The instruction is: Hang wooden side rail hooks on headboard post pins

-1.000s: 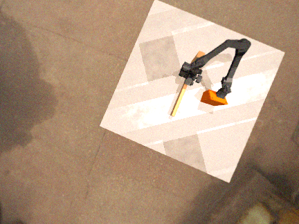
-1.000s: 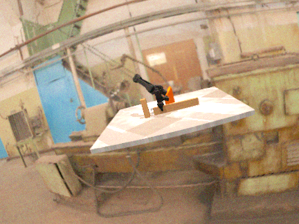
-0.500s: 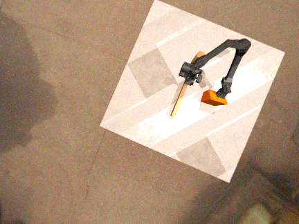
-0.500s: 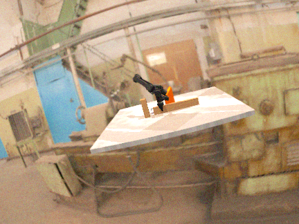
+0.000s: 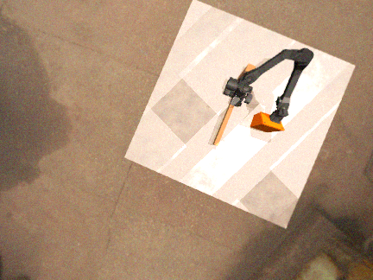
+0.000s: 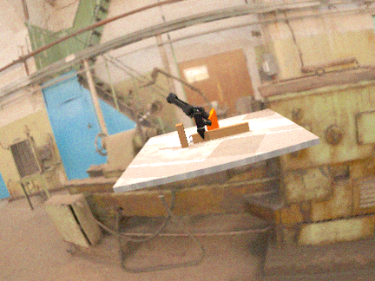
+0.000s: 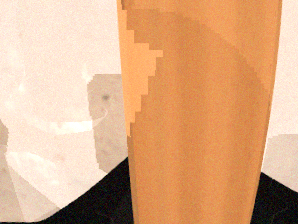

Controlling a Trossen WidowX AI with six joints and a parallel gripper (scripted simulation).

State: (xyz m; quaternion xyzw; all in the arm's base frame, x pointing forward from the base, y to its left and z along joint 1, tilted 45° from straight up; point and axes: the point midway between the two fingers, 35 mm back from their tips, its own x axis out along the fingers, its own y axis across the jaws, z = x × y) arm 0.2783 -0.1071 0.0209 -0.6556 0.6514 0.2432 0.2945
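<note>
The wooden side rail (image 5: 223,125) (image 6: 230,130) (image 7: 200,100) stands on its long narrow edge and fills the middle of the wrist view. My gripper (image 6: 201,134) (image 7: 177,156) is shut on the rail near its post end, with a black finger on each side. The headboard post (image 6: 182,136) stands upright just beyond that end, and a narrow gap shows between them. In the top view the post (image 5: 249,68) is partly behind the arm. The rail's far end appears down on the table. The hooks, pins and slot are too small or hidden to make out.
An orange block (image 5: 265,123) (image 6: 212,120) stands beside the arm's base, to one side of the rail. The arm (image 5: 291,84) (image 6: 184,106) arches over the table (image 5: 173,143) (image 6: 174,166) to the rail. Light and dark patches cover the table top.
</note>
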